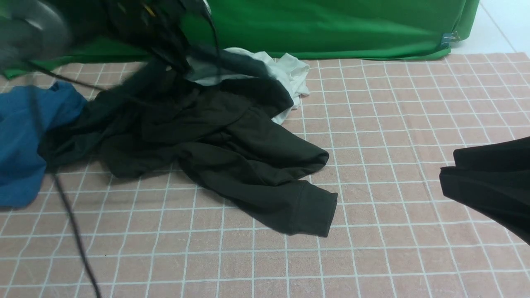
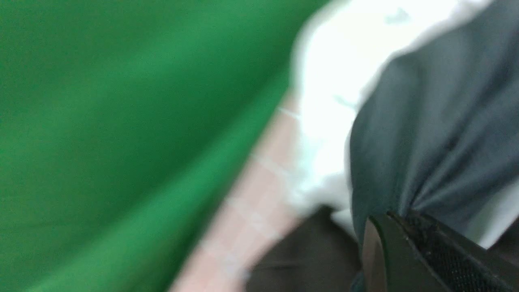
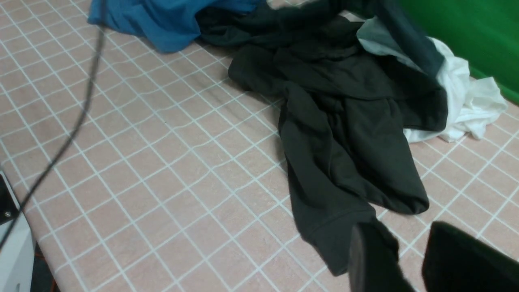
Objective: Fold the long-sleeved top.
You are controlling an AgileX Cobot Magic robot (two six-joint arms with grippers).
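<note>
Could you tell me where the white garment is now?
In the front view, the white garment lies mid-table at the checked cloth's far edge, before the green backdrop, partly under the grey garment and beside the long-sleeved top.

Soft light; left wrist view blurred, perhaps motion.

I see long-sleeved top on table, shirt left of it, tee behind, smaller garment across its far edge
</note>
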